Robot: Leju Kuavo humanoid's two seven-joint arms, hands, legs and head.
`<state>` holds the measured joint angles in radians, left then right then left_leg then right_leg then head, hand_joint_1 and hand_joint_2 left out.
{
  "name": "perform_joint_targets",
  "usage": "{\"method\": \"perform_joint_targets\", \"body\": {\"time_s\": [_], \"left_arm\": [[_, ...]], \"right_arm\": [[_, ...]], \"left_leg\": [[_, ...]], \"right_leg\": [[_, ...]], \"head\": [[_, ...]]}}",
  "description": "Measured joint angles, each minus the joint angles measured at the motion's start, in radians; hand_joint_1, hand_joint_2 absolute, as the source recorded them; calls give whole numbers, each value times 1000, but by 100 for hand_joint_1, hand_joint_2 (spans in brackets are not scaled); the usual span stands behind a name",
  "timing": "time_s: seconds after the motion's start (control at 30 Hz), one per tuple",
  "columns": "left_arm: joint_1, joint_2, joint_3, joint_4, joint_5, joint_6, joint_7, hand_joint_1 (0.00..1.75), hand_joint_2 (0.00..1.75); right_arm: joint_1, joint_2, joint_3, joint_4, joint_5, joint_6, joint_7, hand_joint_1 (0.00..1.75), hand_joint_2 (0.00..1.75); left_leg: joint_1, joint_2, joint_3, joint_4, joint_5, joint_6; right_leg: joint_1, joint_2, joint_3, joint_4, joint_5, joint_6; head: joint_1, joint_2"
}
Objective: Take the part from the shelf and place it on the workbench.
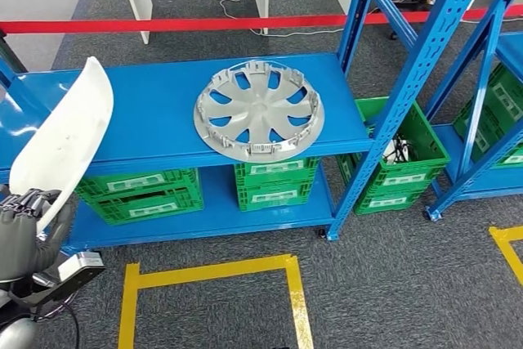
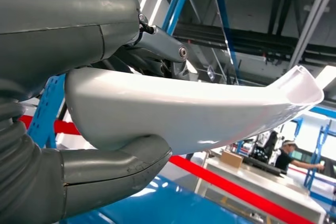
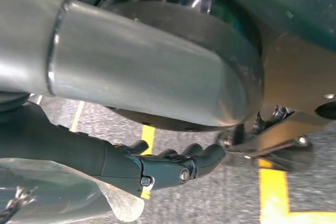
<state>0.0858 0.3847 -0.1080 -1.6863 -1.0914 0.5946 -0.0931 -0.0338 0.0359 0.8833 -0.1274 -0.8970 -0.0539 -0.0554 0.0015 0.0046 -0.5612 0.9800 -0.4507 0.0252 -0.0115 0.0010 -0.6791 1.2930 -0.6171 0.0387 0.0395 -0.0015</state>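
Left hand [image 1: 24,218] grips white curved part [image 1: 61,140] at lower end, thumb [image 2: 118,169] under, dark fingers [image 2: 158,43] over; part lifted off blue shelf [image 1: 154,112], tilted upward at shelf's left end. Right hand [image 3: 166,163] hangs over grey floor [image 3: 222,203], fingers loosely curled, holding nothing. Silver hubcap [image 1: 259,109] flat on shelf top; green crates [image 1: 141,194] below.

A white, glossy, curved plastic part [image 1: 61,140] is held tilted in the left hand [image 1: 24,230], raised in front of the blue shelf [image 1: 154,108], its flared end uppermost.
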Motion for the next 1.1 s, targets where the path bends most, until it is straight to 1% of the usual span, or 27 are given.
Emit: {"method": "perform_joint_targets", "body": {"time_s": [0.03, 0.1, 0.13, 0.17, 0.2, 0.27, 0.3, 0.33, 0.37, 0.43, 0.47, 0.5, 0.53, 0.6, 0.67, 0.7, 0.77, 0.8, 0.83, 0.87, 0.9, 0.93, 0.97, 1.0, 1.03, 1.07, 1.1], "left_arm": [[1, 0, 0, 0, 0, -2, -1, 175, 175], [0, -1, -1, -2, 0, -5, -2, 175, 175], [-1, -1, -2, -2, 0, -6, -3, 175, 175], [-4, -2, -3, -2, -1, -7, -4, 175, 175], [-8, -2, -5, -2, -1, -7, -4, 175, 175], [-15, -2, -10, -2, -1, -8, -6, 175, 175], [-17, -2, -13, -2, -2, -8, -6, 175, 175], [-18, -2, -16, -2, -3, -8, -6, 175, 175], [-20, -1, -21, -2, -3, -8, -6, 175, 175], [-21, -1, -30, -2, -4, -9, -4, 175, 175], [-22, -2, -35, -2, -4, -9, -3, 175, 175], [-22, -2, -40, -2, -4, -8, -1, 175, 175], [-21, -2, -45, -2, -4, -8, 0, 175, 175], [-22, -2, -54, -2, -3, -7, 4, 175, 175], [-23, -1, -61, -2, -2, -5, 7, 175, 175], [-24, -1, -65, -2, -1, -4, 9, 175, 175], [-23, -1, -74, -2, -2, 0, 17, 175, 175], [-22, -1, -77, -3, -4, 2, 23, 175, 175], [-19, -1, -80, -4, -6, 4, 29, 175, 175], [-13, -1, -81, -8, -10, 7, 36, 175, 175], [-3, -1, -80, -13, -15, 9, 41, 175, 175], [9, -1, -79, -20, -23, 11, 46, 175, 175], [23, -1, -77, -28, -32, 12, 50, 175, 175], [37, -2, -75, -37, -41, 12, 54, 175, 175], [51, -3, -73, -46, -48, 12, 56, 175, 175], [64, -3, -71, -54, -53, 12, 59, 175, 175], [74, -4, -67, -61, -57, 12, 60, 175, 175]], "right_arm": [[0, 0, 0, 0, 1, 0, 4, 0, 0], [-2, 0, 0, 0, 2, 0, 14, 0, 0], [-4, 0, 0, 0, 3, 0, 19, 0, 0], [-5, 0, 1, 0, 4, 0, 24, 0, 0], [-6, 0, 1, 0, 5, 0, 29, 0, 0], [-5, 1, 4, 0, 8, 2, 36, 0, 0], [-4, 1, 6, 0, 11, 4, 36, 0, 0], [-3, 2, 8, 0, 13, 9, 33, 0, 0], [-2, 3, 11, -1, 17, 15, 27, 0, 0], [-1, 3, 20, -5, 30, 26, 5, 0, 0], [0, 3, 24, -7, 36, 30, -6, 0, 0], [1, 3, 28, -8, 43, 33, -16, 0, 0], [2, 3, 32, -9, 46, 34, -22, 0, 0], [3, 3, 39, -12, 51, 34, -33, 0, 0], [4, 3, 46, -14, 56, 34, -43, 0, 0], [5, 3, 48, -15, 61, 33, -51, 0, 0], [11, 2, 55, -19, 72, 28, -81, 0, 0], [16, 1, 58, -22, 77, 24, -109, 0, 0], [23, 0, 62, -28, 81, 19, -143, 0, 0], [29, -1, 65, -36, 86, 12, -183, 0, 0], [34, -2, 67, -44, 92, 5, -222, 0, 0], [39, -3, 71, -55, 101, -4, -258, 0, 0], [44, -7, 75, -67, 111, -14, -289, 0, 0], [49, -11, 80, -80, 123, -24, -315, 0, 0], [53, -16, 86, -95, 132, -35, -336, 0, 0], [58, -20, 91, -110, 138, -46, -349, 0, 0], [61, -23, 96, -123, 144, -59, -358, 0, 0]], "left_leg": [[-1, 0, -14, 3, 9, -2], [-3, 0, -37, 10, 24, -8], [-4, 0, -45, 13, 32, -12], [-5, 1, -50, 15, 41, -18], [-4, 1, -54, 15, 50, -23], [0, 1, -59, 14, 63, -35], [1, 0, -64, 20, 52, -41], [3, -1, -73, 44, 20, -47], [5, -1, -86, 85, -27, -52], [8, -1, -114, 216, -129, -60], [9, -1, -118, 271, -151, -63], [10, -1, -112, 302, -151, -65], [10, -1, -88, 292, -130, -65], [13, -1, 3, 178, -80, -65], [11, -3, 91, 41, -77, -59], [9, -5, 110, 4, -86, -54], [5, -6, 107, -10, -87, -36], [5, -4, 98, -10, -79, -27], [6, -3, 88, -10, -69, -16], [7, -1, 76, -11, -59, -6], [6, 1, 64, -11, -48, 0], [5, 2, 50, -10, -37, 4], [3, 3, 35, -9, -26, 5], [0, 3, 20, -8, -15, 6], [-2, 4, 4, -7, -4, 7], [-4, 4, -10, -5, 5, 6], [-6, 3, -22, -4, 15, 5]], "right_leg": [[0, 0, 31, -26, 27, -2], [2, 0, 135, -162, 66, -10], [4, 0, 187, -238, 67, -14], [6, 0, 220, -293, 62, -17], [8, 1, 233, -322, 55, -20], [8, 0, 222, -332, 65, -31], [7, -2, 213, -333, 74, -40], [5, -5, 203, -335, 86, -49], [4, -7, 193, -336, 98, -56], [5, -8, 167, -333, 123, -60], [6, -8, 152, -331, 136, -59], [6, -8, 136, -329, 146, -58], [6, -8, 120, -324, 156, -56], [5, -7, 92, -313, 170, -49], [7, -5, 72, -300, 182, -38], [8, -5, 66, -297, 189, -33], [9, -4, 60, -297, 205, -20], [7, -4, 56, -294, 203, -15], [6, -3, 46, -280, 182, -10], [6, -2, 32, -247, 143, -6], [5, -1, 15, -195, 89, -2], [5, -1, -3, -129, 35, 1], [5, -1, -14, -64, 0, 2], [5, -1, -15, -18, -11, 3], [5, -1, -2, -2, 2, 1], [6, -1, 27, -23, 29, -3], [8, -1, 74, -77, 57, -9]], "head": [[0, 0], [0, 0], [-1, 0], [-1, 0], [-1, 0], [-1, 0], [-2, 0], [-4, 0], [-6, 0], [-10, 0], [-10, 0], [-10, 0], [-10, 0], [-10, 0], [-10, 0], [-10, 0], [-9, 0], [-9, 0], [-8, 0], [-7, 0], [-6, 0], [-6, 0], [-6, 0], [-6, 0], [-6, 0], [-6, 0], [-6, 0]]}}
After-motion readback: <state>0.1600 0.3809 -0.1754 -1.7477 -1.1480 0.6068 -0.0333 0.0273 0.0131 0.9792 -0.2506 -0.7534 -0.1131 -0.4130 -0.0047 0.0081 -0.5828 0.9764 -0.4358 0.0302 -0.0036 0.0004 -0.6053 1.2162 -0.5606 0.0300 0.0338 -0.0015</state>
